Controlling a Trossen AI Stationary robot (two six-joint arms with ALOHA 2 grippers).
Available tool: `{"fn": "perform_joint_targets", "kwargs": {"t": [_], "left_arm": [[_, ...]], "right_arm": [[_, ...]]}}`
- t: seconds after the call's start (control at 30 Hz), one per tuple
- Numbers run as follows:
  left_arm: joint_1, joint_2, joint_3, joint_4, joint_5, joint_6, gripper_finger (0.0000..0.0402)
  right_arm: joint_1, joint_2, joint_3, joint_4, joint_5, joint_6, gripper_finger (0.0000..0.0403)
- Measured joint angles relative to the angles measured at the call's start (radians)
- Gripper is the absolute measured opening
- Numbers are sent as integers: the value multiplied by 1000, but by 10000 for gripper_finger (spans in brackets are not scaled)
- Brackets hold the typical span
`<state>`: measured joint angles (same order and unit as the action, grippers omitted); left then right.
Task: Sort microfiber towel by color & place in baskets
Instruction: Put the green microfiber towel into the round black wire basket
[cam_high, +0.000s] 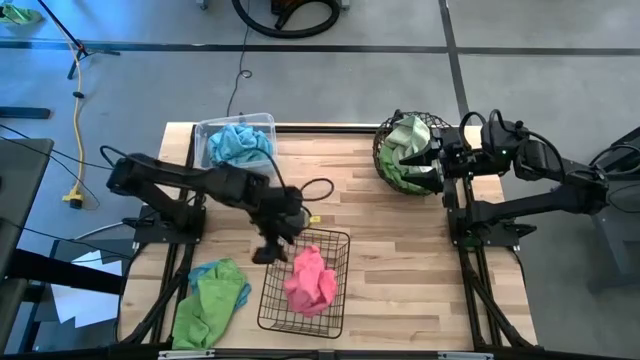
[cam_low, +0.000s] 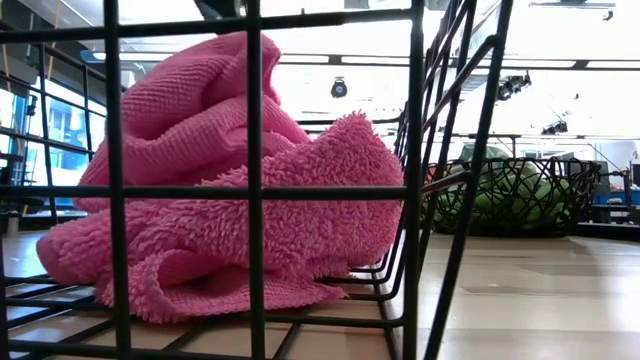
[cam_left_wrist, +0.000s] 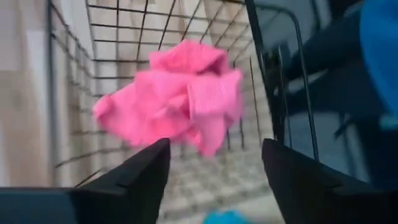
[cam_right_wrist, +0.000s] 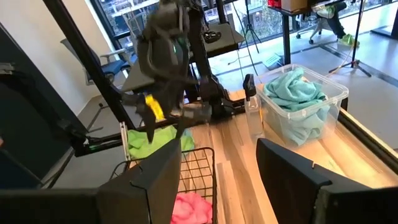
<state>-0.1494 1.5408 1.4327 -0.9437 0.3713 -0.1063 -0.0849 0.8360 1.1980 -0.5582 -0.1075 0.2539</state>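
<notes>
My wooden table carries three baskets. My left arm reaches from its base at the table's left edge across toward the middle, elbow bent, and my left claw hangs just above the far-left rim of the black wire basket. Its fingers stand apart with nothing between them; the pink towel lies loose on the basket floor beyond my fingertips, touching neither. My right arm stretches in from the table's right side, and my right claw sits at the right rim of the round woven basket, fingers parted and holding nothing.

Counting the cloths: one pink clump in the wire basket, a green heap in the round basket whose number I cannot tell, a light blue bundle in the clear bin at the table's far left. At the near left corner, outside every basket, lie one green towel and one blue towel, touching each other, the blue mostly tucked against the green
</notes>
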Motion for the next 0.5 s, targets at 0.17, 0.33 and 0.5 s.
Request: {"fn": "perform_joint_targets", "kwargs": {"t": [0.17, 0.33, 0.5], "left_arm": [[60, -55, 153, -201, -184, 117, 267], [167, -191, 149, -49, -345, 74, 266], [237, -330, 72, 147, -359, 0, 264]], "right_arm": [[0, 9, 0, 52, 2, 3, 204], [0, 30, 0, 123, 2, -28, 204], [0, 57, 0, 170, 0, -37, 204]]}}
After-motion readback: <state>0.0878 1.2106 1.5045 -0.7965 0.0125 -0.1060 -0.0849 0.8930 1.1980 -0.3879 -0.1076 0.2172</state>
